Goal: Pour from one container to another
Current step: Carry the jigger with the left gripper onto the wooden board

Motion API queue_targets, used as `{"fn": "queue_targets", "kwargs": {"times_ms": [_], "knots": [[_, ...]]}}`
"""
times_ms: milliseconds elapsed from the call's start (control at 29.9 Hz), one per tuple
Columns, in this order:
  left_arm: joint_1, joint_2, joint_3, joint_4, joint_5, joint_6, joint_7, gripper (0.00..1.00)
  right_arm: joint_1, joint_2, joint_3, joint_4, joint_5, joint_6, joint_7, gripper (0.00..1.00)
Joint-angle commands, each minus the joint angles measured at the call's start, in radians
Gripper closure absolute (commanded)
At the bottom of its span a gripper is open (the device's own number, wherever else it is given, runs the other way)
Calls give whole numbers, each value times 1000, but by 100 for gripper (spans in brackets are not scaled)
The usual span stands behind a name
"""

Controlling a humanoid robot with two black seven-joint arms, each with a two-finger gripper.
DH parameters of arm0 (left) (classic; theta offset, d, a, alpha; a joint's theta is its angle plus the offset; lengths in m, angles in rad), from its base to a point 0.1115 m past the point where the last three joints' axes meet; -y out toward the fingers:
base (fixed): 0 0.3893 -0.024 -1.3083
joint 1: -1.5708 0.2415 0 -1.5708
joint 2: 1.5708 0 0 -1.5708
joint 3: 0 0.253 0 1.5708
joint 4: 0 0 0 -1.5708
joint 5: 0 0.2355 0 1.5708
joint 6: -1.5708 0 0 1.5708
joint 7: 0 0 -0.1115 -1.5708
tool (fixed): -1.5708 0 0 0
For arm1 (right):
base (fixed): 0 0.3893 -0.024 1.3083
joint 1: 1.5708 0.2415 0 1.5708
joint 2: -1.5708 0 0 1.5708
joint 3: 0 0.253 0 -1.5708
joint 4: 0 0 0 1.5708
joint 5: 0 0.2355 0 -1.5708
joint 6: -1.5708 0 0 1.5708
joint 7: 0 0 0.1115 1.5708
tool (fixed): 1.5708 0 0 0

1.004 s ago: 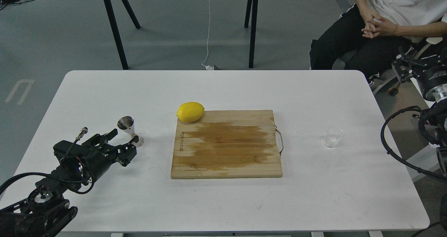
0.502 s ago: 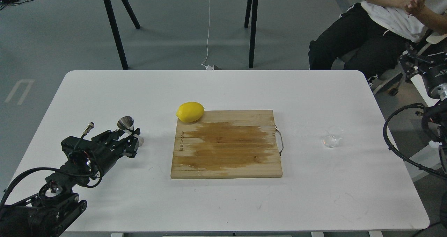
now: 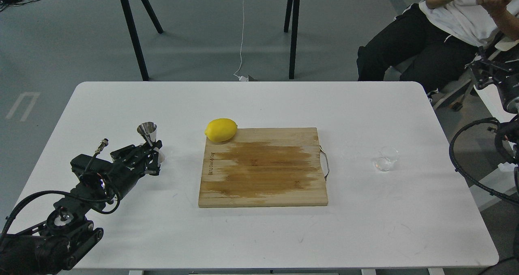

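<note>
Your robot's two black arms

Your left arm is matte black with boxy links, looped black cables, a round silver joint cap and a small metal connector; your right arm shows black housing, a silver ring and thick cable.

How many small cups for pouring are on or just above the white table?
2. The metal measuring cup is near the table's left side, held in the left claw. The clear glass cup stands to the right of the cutting board.
</note>
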Motion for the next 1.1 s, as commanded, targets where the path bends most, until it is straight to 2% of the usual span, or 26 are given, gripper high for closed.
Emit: {"fn": "queue_targets", "kwargs": {"times_ms": [0, 100, 167, 301, 435, 536, 669, 770, 904, 1071], "knots": [[-44, 19, 0, -64, 1, 25, 0, 93, 0, -3, 0, 0, 0, 0, 1, 0], [-49, 43, 1, -233, 21, 25, 5, 93, -2, -9, 0, 2, 0, 0, -1, 0], [-70, 37, 1, -287, 31, 17, 6, 93, -2, -10, 0, 0, 0, 0, -1, 0], [-157, 8, 64, -287, 31, -75, 6, 95, -2, -26, 0, 2, 0, 0, -1, 0], [-251, -66, 202, -286, 31, -100, 12, 96, -6, -52, 1, 8, 0, 0, -1, 0], [-305, -139, 282, -246, 31, -106, 22, 96, -12, -62, 1, 8, 0, 0, -1, 0], [-312, -245, 302, -168, 31, -106, 28, 97, -29, -67, 3, 8, 0, 0, -1, 0], [-302, -268, 309, -155, 31, -106, 29, 97, -32, -67, 1, 8, 0, 0, -1, 0], [-312, -336, 387, -56, 31, -106, 37, 96, -31, -67, 1, 12, 0, 0, -1, 0], [-308, -350, 398, -2, 31, -106, 66, 96, -31, -67, 1, 14, 0, 0, -1, 0]]}}
